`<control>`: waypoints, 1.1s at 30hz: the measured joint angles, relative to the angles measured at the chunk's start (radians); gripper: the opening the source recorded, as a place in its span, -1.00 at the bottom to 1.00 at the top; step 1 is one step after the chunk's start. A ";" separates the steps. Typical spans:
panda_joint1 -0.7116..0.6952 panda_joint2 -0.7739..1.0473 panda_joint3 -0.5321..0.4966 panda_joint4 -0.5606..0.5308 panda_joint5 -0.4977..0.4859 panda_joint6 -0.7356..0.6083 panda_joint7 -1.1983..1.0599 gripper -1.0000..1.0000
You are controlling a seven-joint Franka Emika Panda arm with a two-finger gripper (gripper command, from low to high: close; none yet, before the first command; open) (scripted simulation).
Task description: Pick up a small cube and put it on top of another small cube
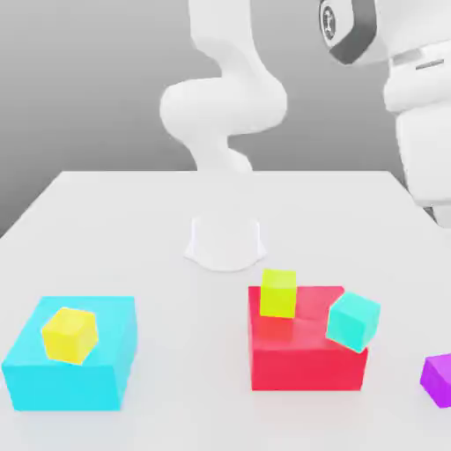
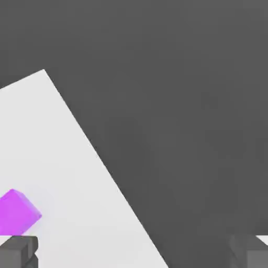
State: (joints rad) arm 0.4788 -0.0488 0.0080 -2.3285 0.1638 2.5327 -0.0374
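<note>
A: Two large blocks are seen on the white worktop [image 1: 114,211] in the exterior view: a cyan block [image 1: 70,357] toward that view's left and a red block [image 1: 304,343] nearer the middle.

B: What is carried by them?

A: A small yellow cube [image 1: 70,335] is set on top of the cyan block. A small yellow-green cube [image 1: 278,292] is placed on the red block's back edge, and a small teal cube [image 1: 353,321] is tilted against the red block's upper corner on the side toward the exterior view's right.

B: And where is the small purple cube found?

A: The small purple cube [image 1: 438,380] is seen on the worktop at the exterior view's right edge, partly cut off by the frame, apart from the red block. In the hand view it [image 2: 15,212] is shown lying on the worktop just beside one dark fingertip [image 2: 18,251].

B: How is the tool held?

A: The tool [image 2: 138,252] is released: its two fingertips are spread wide, and nothing is gripped between them. The purple cube is not enclosed by them.

B: Is the arm visible?

A: The white arm [image 1: 225,97] is seen rising from its round base [image 1: 225,242] behind the blocks, with the wrist section [image 1: 423,114] at the exterior view's upper right, above the purple cube's side of the worktop.
</note>
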 joint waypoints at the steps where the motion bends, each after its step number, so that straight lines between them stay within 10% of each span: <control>1: 0.022 0.035 0.009 -0.002 -0.006 0.012 -0.031 0.00; 14: 0.160 0.490 0.042 0.005 -0.222 0.232 -0.213 0.00; 15: 0.162 0.520 0.039 0.011 -0.226 0.256 -0.211 -1.00; 33: 0.069 0.198 0.025 -0.081 -0.081 -0.010 -0.217 -1.00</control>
State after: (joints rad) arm 0.5478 0.1489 0.0334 -2.4093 0.0833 2.5225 -0.2543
